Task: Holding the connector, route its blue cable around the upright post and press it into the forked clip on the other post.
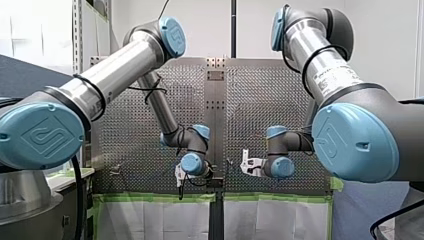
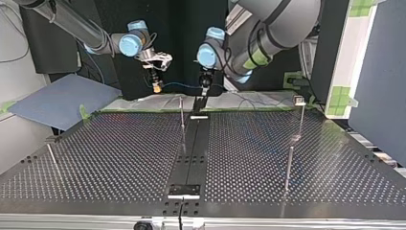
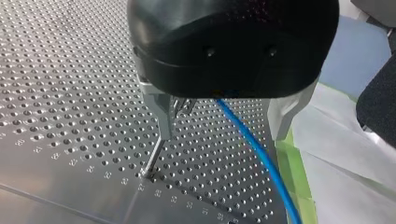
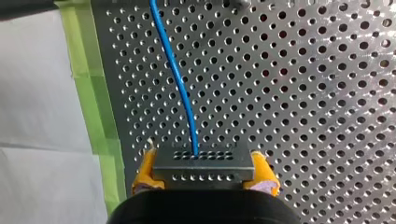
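My right pincer point(image 4: 205, 173) is gripping the flat grey connector with rows of small holes point(image 4: 203, 161). Its yellow pads point(image 4: 147, 170) are pressing on the two short sides of the connector, closed as far as the connector allows. The thin blue cable point(image 4: 180, 88) is leaving the connector's front face and running straight ahead of this pincer. It is passing above the perforated metal counter point(image 4: 303, 93), close to the strip of green tape point(image 4: 88, 93) at the counter's edge.

In the top view the cable is hanging almost level from my right pincer across to my black left pincer point(image 2: 203, 93). Both pincers are hovering over the counter's edge farthest from that camera. In the left wrist view the cable is coming out from under the left pincer's black body and going down past the tape. This pincer is open. A thin upright metal post point(image 3: 152, 158) is standing on the counter near the left pincer, apart from the cable.
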`<state>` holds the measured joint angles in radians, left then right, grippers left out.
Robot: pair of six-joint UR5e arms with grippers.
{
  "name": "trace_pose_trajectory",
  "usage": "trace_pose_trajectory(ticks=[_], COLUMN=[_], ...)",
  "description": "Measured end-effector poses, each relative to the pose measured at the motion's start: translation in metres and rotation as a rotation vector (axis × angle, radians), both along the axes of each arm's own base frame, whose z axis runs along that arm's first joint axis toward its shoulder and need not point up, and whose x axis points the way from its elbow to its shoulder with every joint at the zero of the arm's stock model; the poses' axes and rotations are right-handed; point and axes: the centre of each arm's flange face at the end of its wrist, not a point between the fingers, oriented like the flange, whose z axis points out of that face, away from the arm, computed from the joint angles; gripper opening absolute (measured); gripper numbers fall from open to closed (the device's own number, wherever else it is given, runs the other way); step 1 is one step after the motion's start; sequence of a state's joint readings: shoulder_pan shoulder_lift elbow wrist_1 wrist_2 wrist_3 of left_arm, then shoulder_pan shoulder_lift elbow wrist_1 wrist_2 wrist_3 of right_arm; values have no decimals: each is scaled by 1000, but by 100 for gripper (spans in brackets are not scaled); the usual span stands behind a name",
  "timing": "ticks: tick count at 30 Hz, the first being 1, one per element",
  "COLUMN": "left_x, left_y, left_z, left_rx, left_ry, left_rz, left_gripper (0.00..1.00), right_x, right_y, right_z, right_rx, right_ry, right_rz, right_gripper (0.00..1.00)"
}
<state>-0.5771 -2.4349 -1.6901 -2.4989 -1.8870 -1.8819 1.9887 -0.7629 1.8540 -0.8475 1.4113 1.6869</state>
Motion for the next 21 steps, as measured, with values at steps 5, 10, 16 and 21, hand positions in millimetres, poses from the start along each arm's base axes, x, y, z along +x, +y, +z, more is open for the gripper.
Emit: trace_pose_trajectory(ticks=[5, 10, 16, 21], left_x=[-5, -9, -16, -21], left_y=[-5, -10, -18, -20], left_z=[1, 3, 5, 6], left_rx=[9, 20, 34, 44], left_ry=[-17, -49, -83, -93], left_rz=[21, 39, 60, 83], left_gripper=[100, 100, 100, 100], right_x=[0, 1, 0, -2], right_y=[0, 1, -1, -4], right_z=[0, 0, 0, 1], right_rx=[6, 7, 5, 3], right_ry=[-11, -16, -21, -30], right_rz=[34, 55, 61, 66], right_gripper=[0, 0, 0, 0])
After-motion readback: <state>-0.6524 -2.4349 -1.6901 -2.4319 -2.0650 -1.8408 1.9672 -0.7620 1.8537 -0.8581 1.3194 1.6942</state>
